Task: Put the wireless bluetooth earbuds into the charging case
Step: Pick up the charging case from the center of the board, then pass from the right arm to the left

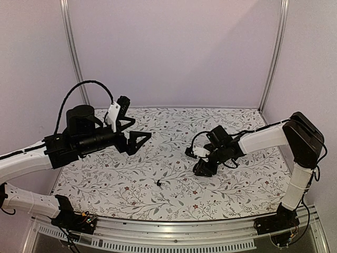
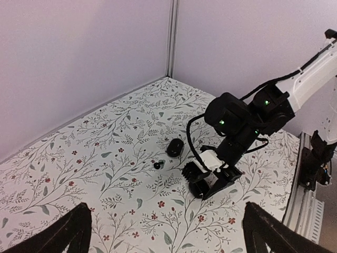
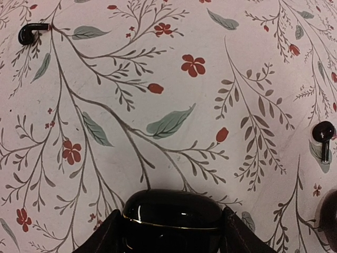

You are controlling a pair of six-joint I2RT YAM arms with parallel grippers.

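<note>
Right gripper (image 3: 174, 232) clamps a glossy black pebble-shaped case (image 3: 171, 208). I see two tiny black earbuds (image 3: 27, 34) loose on the floral tabletop (image 3: 253, 47) beyond it, well apart; left gripper (image 2: 166, 211) hangs wide open, empty

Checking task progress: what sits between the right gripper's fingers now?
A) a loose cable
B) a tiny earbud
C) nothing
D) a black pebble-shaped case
D: in the right wrist view the black case sits clamped between the fingers of the right gripper, while an earbud lies loose nearby.

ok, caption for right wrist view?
Right fingers clasp the charging case; one earbud lies upper left, another earbud at right, on floral cloth.
</note>
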